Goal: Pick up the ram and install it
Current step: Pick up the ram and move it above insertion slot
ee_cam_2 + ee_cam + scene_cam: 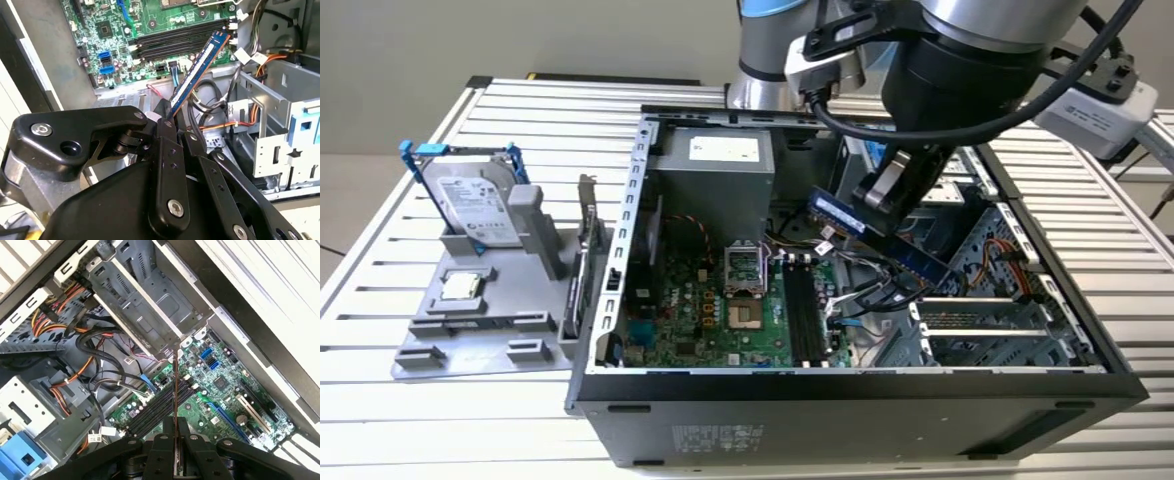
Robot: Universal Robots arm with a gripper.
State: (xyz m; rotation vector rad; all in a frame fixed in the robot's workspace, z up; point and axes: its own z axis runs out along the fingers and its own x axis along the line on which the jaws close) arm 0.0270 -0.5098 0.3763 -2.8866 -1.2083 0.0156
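Note:
The ram (843, 214) is a long, slim blue board with a white label. My gripper (891, 192) is shut on the middle of it, inside the open computer case (620, 250). It hangs tilted above the cables, toward the exterior view's right of the black memory slots (807, 318) on the green motherboard (694, 320). In the second wrist view the ram (200, 65) sticks out from my gripper (175, 122) toward the slots (180, 37). The first wrist view has the ram (175, 385) edge-on between my gripper (176, 434) fingers, over the slots (155, 410).
A grey holder (427, 350) on the exterior view's left carries a silver hard drive in a blue frame (470, 205), a small chip (460, 285) and a card with a metal bracket (587, 250). Inside the case are a power supply (720, 160), loose cables (881, 290) and a metal drive cage (1001, 320).

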